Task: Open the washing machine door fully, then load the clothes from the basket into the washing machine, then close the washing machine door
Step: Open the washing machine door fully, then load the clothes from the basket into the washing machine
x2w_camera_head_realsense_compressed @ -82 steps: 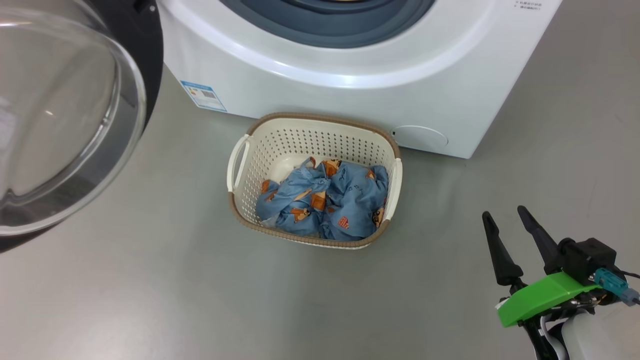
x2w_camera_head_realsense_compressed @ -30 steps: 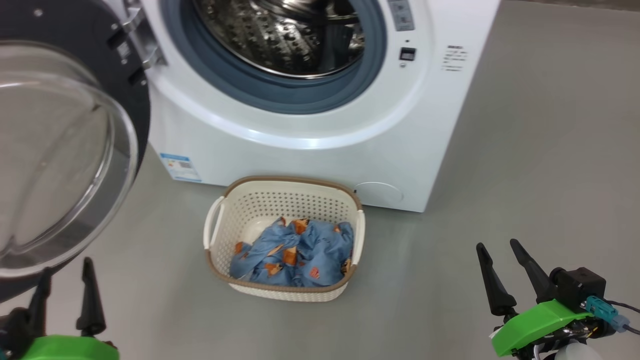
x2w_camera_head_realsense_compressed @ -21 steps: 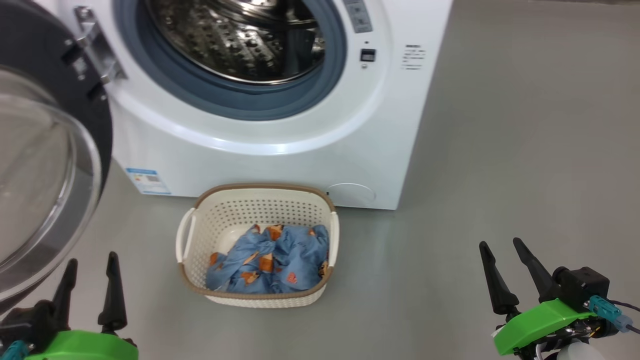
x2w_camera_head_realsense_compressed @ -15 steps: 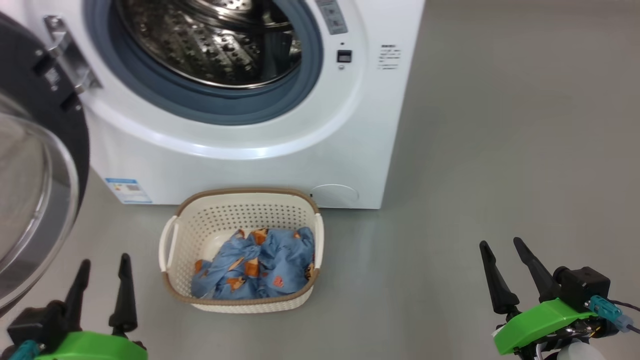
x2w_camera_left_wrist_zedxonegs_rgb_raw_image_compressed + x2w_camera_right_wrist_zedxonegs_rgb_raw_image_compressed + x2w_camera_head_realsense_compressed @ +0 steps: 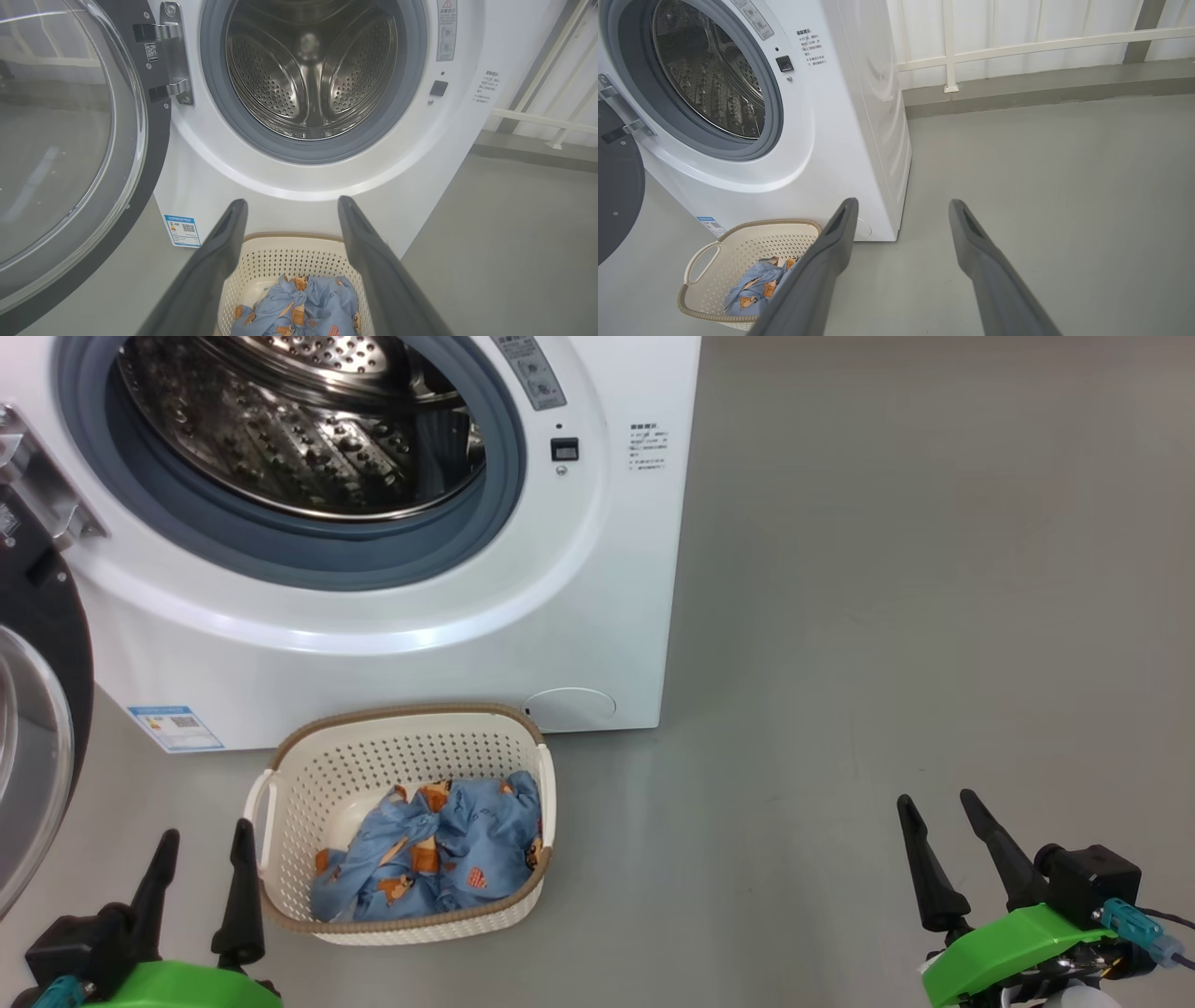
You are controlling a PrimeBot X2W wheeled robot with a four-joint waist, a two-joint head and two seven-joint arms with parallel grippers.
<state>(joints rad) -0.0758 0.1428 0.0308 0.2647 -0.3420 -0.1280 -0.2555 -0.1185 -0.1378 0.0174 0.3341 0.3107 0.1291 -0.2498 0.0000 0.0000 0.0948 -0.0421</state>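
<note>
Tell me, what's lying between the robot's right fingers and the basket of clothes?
Just bare grey floor lies between the right fingers and the basket, as the head view shows.

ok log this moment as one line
washing machine door: open | clothes: in basket | left pincer: open, empty, near basket | right pincer: open, empty, over floor

floor (image 5: 887,616): smooth grey | wall (image 5: 1017,23): white panels, rail
</note>
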